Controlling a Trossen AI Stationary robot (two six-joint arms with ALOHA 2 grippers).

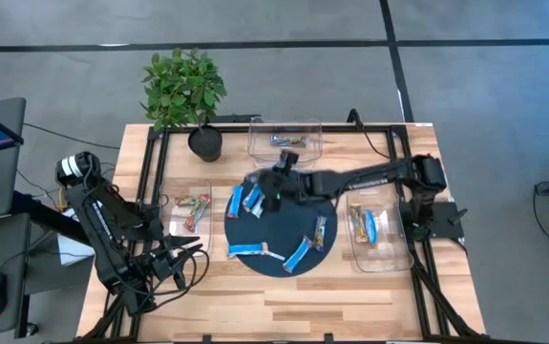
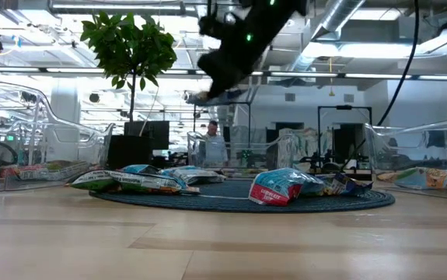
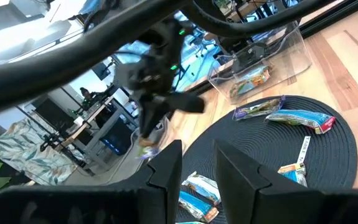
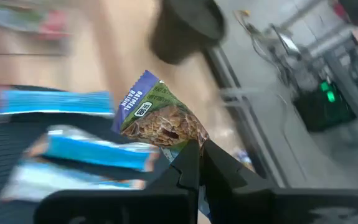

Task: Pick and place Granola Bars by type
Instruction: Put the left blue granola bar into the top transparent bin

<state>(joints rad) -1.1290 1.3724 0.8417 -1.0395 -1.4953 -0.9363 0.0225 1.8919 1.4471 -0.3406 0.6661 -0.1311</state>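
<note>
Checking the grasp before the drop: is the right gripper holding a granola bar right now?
Yes, the right gripper is shut on a green-and-purple glossy-wrapped granola bar, lifted above the round dark mat.

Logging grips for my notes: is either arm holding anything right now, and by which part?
The right gripper pinches a brownish granola bar by one end of its wrapper, lifted above the mat. The left gripper holds nothing.

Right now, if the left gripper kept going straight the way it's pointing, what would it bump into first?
Probably the round dark mat with the granola bars on it. The left gripper points that way from the table's corner, though depth is hard to judge.
</note>
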